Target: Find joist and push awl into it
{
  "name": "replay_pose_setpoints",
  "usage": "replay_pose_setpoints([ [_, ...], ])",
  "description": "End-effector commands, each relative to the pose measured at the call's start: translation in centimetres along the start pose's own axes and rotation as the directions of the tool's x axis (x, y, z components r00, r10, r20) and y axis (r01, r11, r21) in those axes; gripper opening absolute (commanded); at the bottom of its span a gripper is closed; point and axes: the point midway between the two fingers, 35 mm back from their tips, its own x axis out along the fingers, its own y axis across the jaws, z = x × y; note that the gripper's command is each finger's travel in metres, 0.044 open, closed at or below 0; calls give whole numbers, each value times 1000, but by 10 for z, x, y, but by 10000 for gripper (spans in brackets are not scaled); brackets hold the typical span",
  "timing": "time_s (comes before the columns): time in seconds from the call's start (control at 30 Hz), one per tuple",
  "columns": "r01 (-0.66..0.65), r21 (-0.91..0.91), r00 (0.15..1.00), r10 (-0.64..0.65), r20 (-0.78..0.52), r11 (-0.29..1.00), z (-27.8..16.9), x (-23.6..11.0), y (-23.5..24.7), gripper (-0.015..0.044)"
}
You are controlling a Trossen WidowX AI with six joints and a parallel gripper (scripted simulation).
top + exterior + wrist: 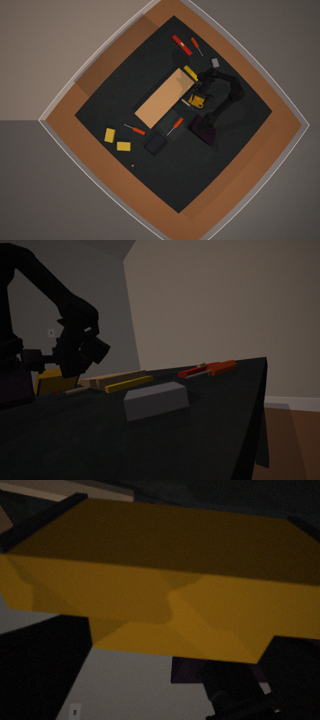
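My gripper is shut on the yellow stud finder. It holds the finder tilted, low over the table, just off the near end of the tan floor panel. The finder fills the wrist view. The awl, with a pale wooden handle, lies on the table between the panel and the stud finder. The dark tray stands beyond the panel's other corner, apart from the gripper.
Three orange screwdrivers lie around the panel. A red level, a yellow bar, a grey block and two yellow blocks also lie on the table.
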Motion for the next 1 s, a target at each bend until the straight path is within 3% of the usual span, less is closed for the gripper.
replay_pose_setpoints([
  [0.0,-6,-6,1000,6,-13,1000,-10,-2,-21,0],
  [0.33,-13,-7,1000,13,-26,1000,-18,-2,-39,0],
  [0.97,-14,2,1000,14,-19,1000,10,11,-47,0],
])
